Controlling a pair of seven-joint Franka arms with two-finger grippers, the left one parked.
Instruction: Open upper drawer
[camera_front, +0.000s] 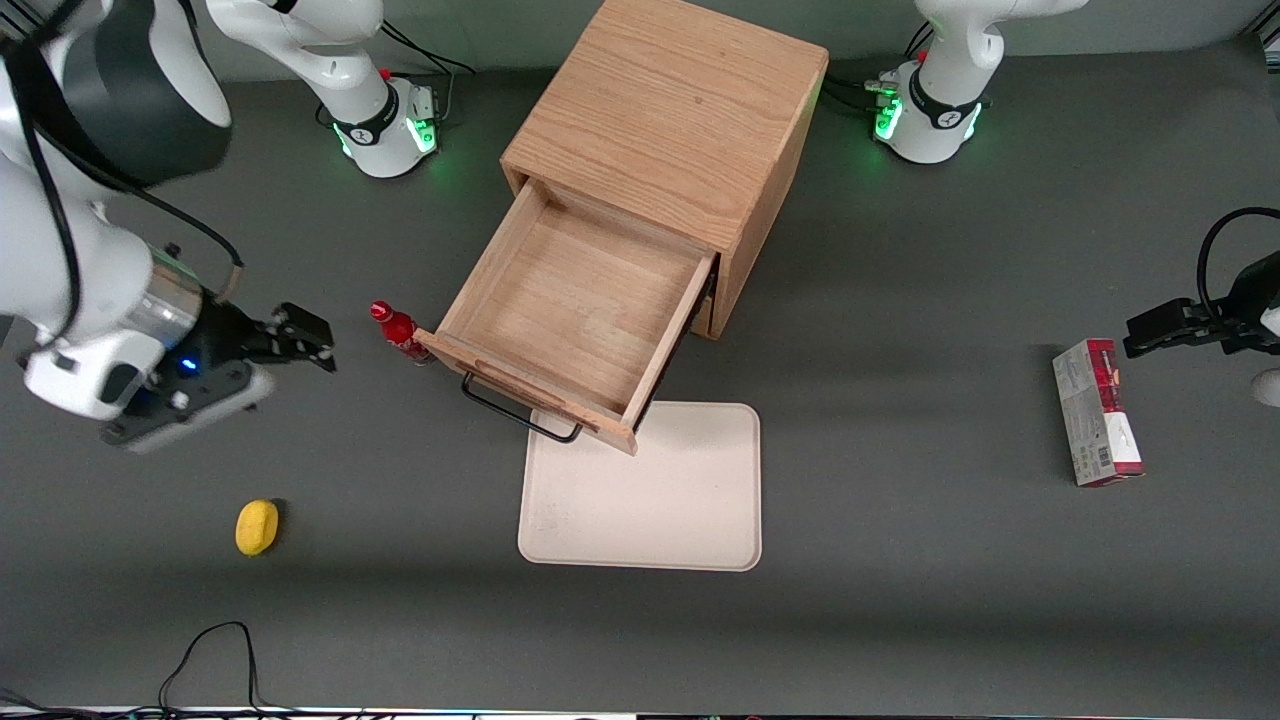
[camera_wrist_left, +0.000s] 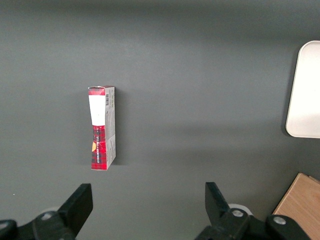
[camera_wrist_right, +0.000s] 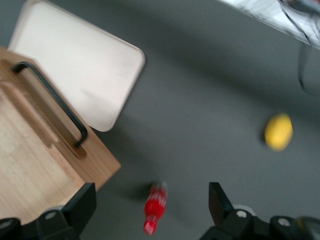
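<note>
The oak cabinet (camera_front: 670, 110) stands at the middle of the table. Its upper drawer (camera_front: 575, 310) is pulled well out, its shallow wooden box empty, and its front overhangs the tray. The black wire bar handle (camera_front: 515, 412) shows on the drawer front, also in the right wrist view (camera_wrist_right: 52, 102). My right gripper (camera_front: 300, 340) is open and empty, off the handle toward the working arm's end, above the table. In the right wrist view its fingers (camera_wrist_right: 82, 205) are spread wide with the small red bottle (camera_wrist_right: 155, 207) below them. The lower drawer is hidden under the upper one.
A small red bottle (camera_front: 397, 330) stands beside the drawer's front corner. A cream tray (camera_front: 650, 500) lies in front of the cabinet. A yellow lemon-like object (camera_front: 257, 527) lies nearer the camera, also visible from the wrist (camera_wrist_right: 278, 132). A red and white box (camera_front: 1097, 412) lies toward the parked arm's end.
</note>
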